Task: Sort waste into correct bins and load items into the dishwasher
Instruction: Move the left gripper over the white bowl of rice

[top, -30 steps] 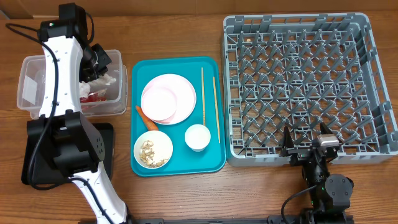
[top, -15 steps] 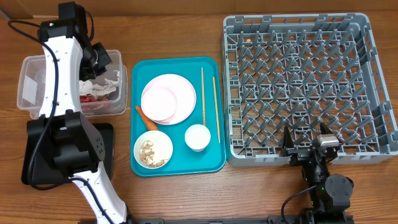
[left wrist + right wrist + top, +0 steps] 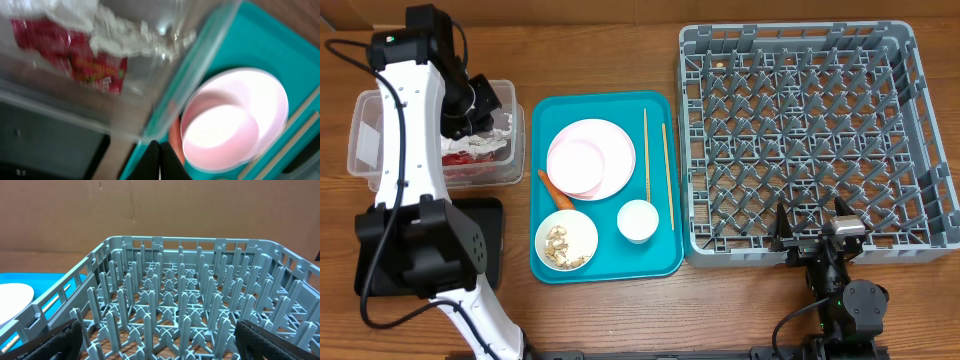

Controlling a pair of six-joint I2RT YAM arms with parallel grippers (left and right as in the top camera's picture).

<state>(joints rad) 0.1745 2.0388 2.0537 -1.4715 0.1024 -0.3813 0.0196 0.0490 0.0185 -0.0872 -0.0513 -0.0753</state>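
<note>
A crumpled red-and-silver wrapper [image 3: 468, 160] [image 3: 85, 55] and a white napkin [image 3: 492, 133] [image 3: 117, 32] lie in the clear tub [image 3: 365, 135] [image 3: 197, 55]. My left gripper [image 3: 470, 103] [image 3: 160, 160] hangs over the tub's right end, shut and empty. The teal tray [image 3: 660, 255] holds a pink plate [image 3: 605, 145] [image 3: 270, 100] with a smaller pale dish on it. It also holds an orange carrot [image 3: 555, 190], a bowl of scraps [image 3: 566, 242] and a white cup [image 3: 638, 220]. My right gripper [image 3: 813, 236] [image 3: 167, 345] stands open at the grey dishwasher rack's [image 3: 800, 120] [image 3: 185, 290] near wall.
A black tray [image 3: 492, 235] [image 3: 40, 145] lies in front of the tub, partly under my left arm. Two chopsticks [image 3: 666, 170] lie along the teal tray's right side. The rack's upright pegs fill the right wrist view.
My left gripper has closed fully and the left arm has moved slightly up and back over the tub. The right arm has not moved.
</note>
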